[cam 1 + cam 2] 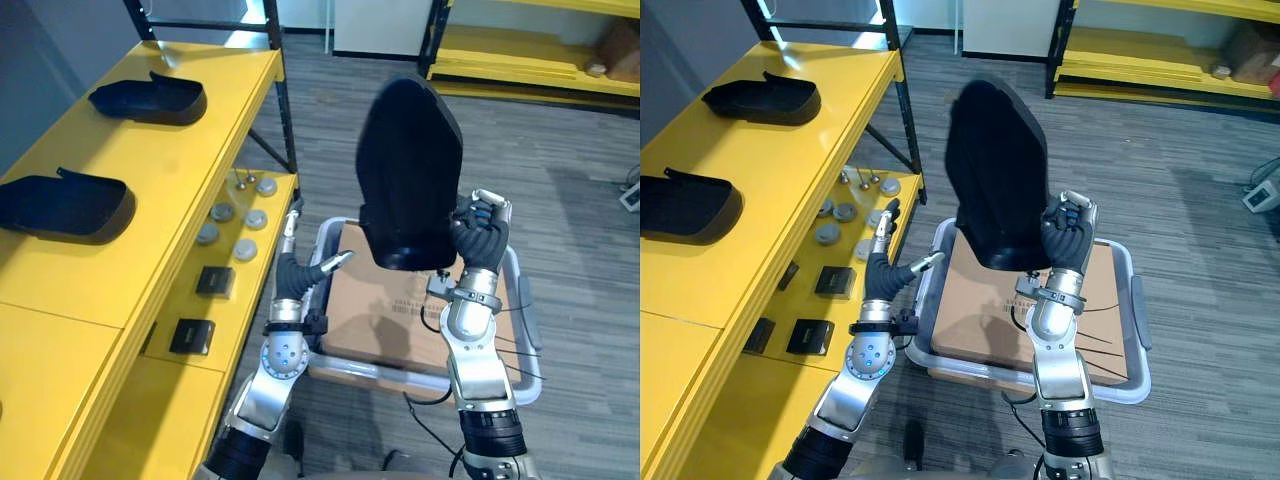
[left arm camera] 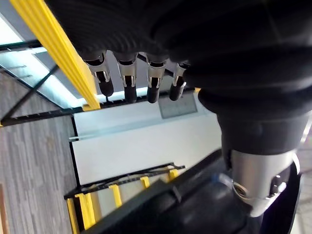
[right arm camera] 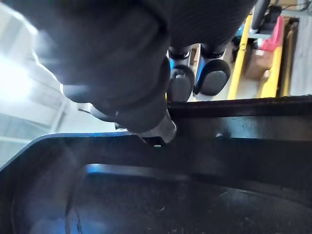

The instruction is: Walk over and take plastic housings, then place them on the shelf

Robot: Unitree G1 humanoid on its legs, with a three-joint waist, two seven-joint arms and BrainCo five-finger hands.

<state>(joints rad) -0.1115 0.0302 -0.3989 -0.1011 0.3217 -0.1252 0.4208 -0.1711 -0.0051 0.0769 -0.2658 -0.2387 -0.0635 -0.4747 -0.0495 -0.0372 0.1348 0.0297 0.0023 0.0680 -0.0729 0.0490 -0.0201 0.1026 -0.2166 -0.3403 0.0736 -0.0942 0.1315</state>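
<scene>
Right hand (image 1: 480, 237), fingers curled on rim of black housing (image 1: 408, 160), holds it upright above grey tote (image 1: 527, 330). Left hand (image 1: 300, 272) slack, fingers straight, empty. Far housing (image 1: 150, 100) and near housing (image 1: 65, 205) already on yellow shelf (image 1: 175, 175). I judge this one picked, placing left.

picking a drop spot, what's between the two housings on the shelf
Bare yellow shelf top between the far housing and the near housing, in the left eye view.

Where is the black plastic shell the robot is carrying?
The shell stands raised in the right hand, over the cardboard-lined bin, right of the yellow shelf holding two similar shells.
</scene>
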